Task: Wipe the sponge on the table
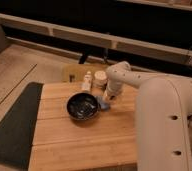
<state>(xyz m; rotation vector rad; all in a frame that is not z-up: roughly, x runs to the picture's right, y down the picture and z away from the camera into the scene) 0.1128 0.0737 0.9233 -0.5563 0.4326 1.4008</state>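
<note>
The sponge (103,104) is a small pale blue-grey pad lying flat on the light wooden table (79,140), just right of a round dark bowl (82,107). My gripper (108,97) points down from the white arm and sits right over the sponge's far right edge, touching or nearly touching it. The arm's large white body fills the right side of the camera view and hides the table's right part.
A small white bottle (87,81) and a pale round jar (100,79) stand at the table's far edge, close behind the gripper. A dark grey-green mat (11,125) lies left of the table. A dark counter front runs across the back.
</note>
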